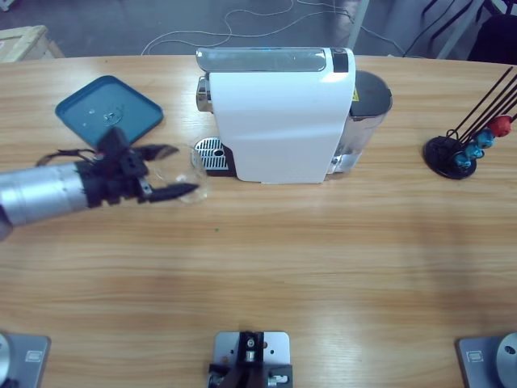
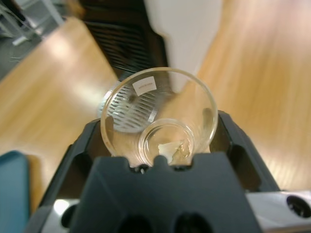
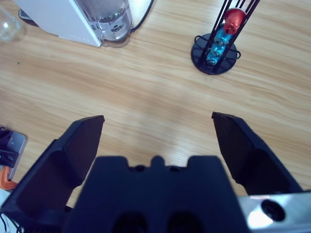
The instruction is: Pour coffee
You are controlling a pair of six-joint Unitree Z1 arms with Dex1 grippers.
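Beside the coffee machine, left end effector clamps glass.

You will find no legible text in any view. The clear glass tumbler carries a small white sticker on its wall, but its print cannot be read. The white coffee machine shows no readable brand.
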